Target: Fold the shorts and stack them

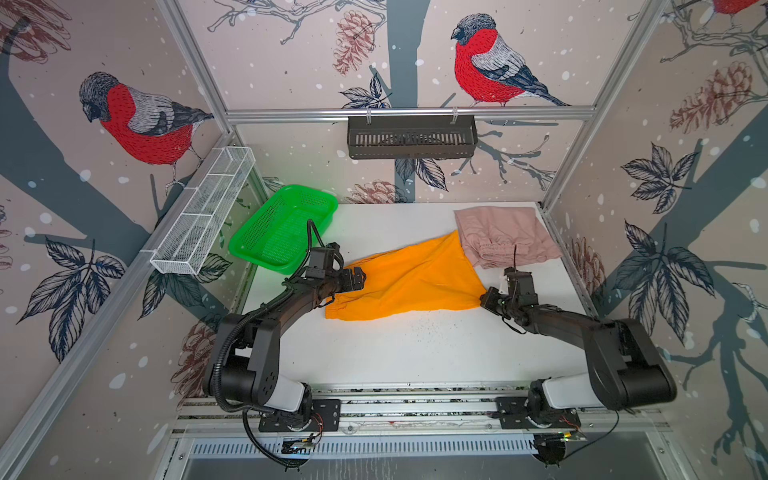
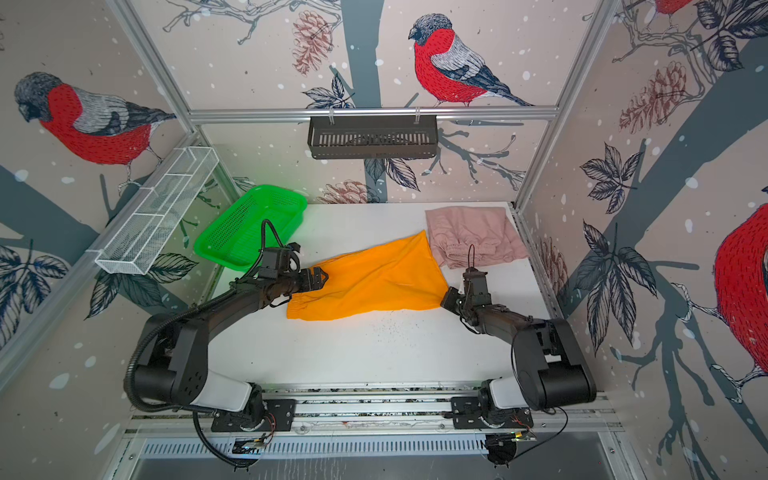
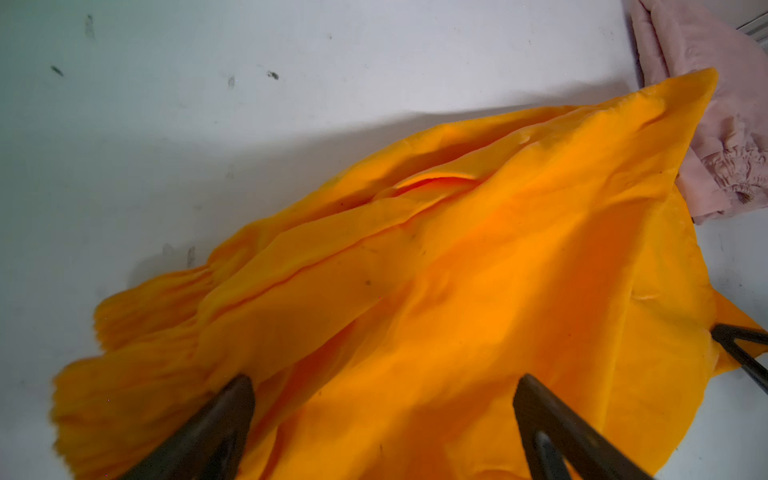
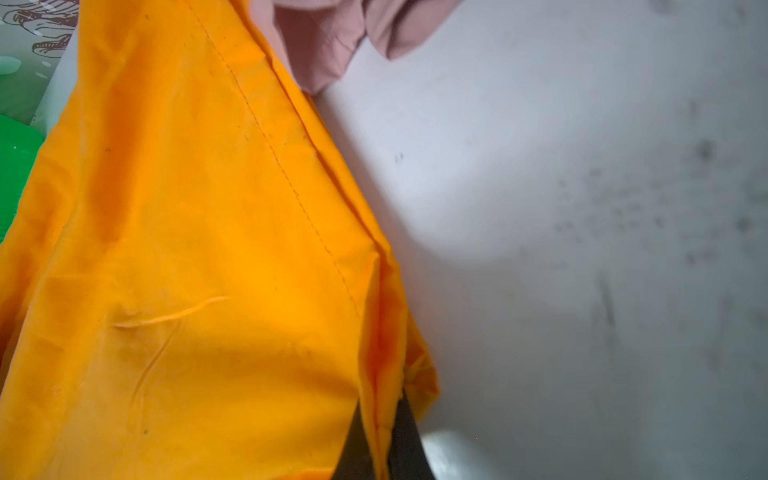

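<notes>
two shorts — orange pair (image 1: 409, 280), pink pair (image 1: 505, 232); one green basket (image 1: 270, 232); one white rack (image 1: 203, 210); one black rack (image 1: 411, 137)

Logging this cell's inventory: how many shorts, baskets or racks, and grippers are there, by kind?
Shorts: 2 (orange shorts, pink shorts)
Baskets and racks: 3 (green basket, white wire rack, dark wall rack)
Grippers: 2 (left gripper open, right gripper shut on a corner of the orange shorts)
Total: 7

Orange shorts (image 1: 407, 282) spread flat — touching folded pink shorts (image 1: 507, 232).
</notes>
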Robot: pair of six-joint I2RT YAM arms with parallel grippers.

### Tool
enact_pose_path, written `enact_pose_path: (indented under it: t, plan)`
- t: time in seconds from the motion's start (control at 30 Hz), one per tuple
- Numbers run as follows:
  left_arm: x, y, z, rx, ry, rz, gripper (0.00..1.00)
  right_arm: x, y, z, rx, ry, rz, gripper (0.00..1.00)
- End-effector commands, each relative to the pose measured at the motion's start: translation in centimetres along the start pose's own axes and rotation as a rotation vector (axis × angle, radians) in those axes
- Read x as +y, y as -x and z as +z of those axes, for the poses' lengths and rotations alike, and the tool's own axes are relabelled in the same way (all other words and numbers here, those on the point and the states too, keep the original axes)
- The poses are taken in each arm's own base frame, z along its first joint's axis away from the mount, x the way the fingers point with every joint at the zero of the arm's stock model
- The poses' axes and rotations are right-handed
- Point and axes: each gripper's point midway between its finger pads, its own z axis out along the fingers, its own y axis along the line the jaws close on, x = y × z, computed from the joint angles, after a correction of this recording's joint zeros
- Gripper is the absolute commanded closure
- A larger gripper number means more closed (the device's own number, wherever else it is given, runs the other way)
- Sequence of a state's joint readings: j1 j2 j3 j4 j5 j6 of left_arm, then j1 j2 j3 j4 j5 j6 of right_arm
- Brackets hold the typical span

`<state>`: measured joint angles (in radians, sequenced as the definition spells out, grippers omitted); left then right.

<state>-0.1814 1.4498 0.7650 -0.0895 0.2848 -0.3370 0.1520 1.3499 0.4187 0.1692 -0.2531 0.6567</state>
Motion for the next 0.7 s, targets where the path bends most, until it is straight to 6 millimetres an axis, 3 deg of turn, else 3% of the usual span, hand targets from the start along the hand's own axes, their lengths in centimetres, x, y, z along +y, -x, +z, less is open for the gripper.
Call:
enact_pose_path:
  t: [0.0,0.13,0.23,0.3,0.37,0.5,0.67]
  plan:
    - [-0.4,-0.3,-1.0,0.006,-0.010,-0.012,0.02,-1.2,0.2,-2.1,-0.047,-0.066,0.038,0.59]
    - [-2.2,2.2,-2.6,-0.050,-0.057,0.017,0.02,0.0,4.6,-6.0,-0.214,-0.098,-0.029,0.45]
    - [-3.4,4.0,-3.6,-0.095,-0.087,0.040,0.02,3.4,7.8,-7.5,-0.287,-0.028,-0.130,0.42]
    - [-3.7,4.8,-4.0,-0.126,-0.087,0.054,0.02,6.2,9.3,-7.1,-0.289,0.039,-0.187,0.42]
    - [-3.4,5.2,-3.8,-0.149,-0.073,0.071,0.02,9.1,10.6,-5.8,-0.276,0.080,-0.246,0.38]
    - [-2.3,5.3,-2.6,-0.138,-0.030,0.062,0.02,13.0,12.6,-1.1,-0.203,0.069,-0.348,0.35]
    - [-1.7,4.5,-1.4,-0.105,-0.026,0.054,0.02,12.6,15.6,5.1,-0.134,0.072,-0.378,0.34]
